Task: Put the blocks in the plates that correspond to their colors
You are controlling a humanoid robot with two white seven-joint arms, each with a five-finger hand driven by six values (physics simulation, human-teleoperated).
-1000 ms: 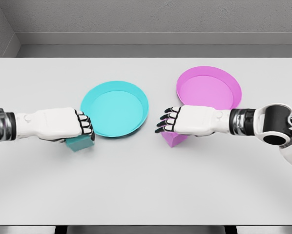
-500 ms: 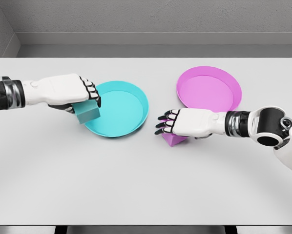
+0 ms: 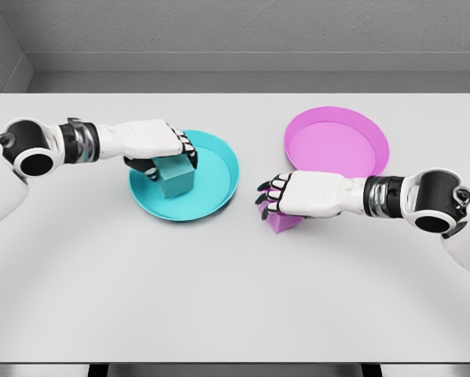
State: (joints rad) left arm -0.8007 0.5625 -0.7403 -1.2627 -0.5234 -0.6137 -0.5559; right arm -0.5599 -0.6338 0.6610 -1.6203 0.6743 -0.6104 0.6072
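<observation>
On the desk (image 3: 235, 298), lower the teal block (image 3: 176, 177) your left robot hand (image 3: 158, 145) grips flat into the teal plate (image 3: 219, 177), while your right robot hand (image 3: 286, 196) apparently closes over the pink block (image 3: 280, 223) beside the pink plate (image 3: 337, 143).

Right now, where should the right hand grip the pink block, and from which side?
Probably from above, across two opposite flat sides. The pink block lies on the table, mostly hidden under the right hand, so only a low corner shows. The pink plate is just behind it.
</observation>
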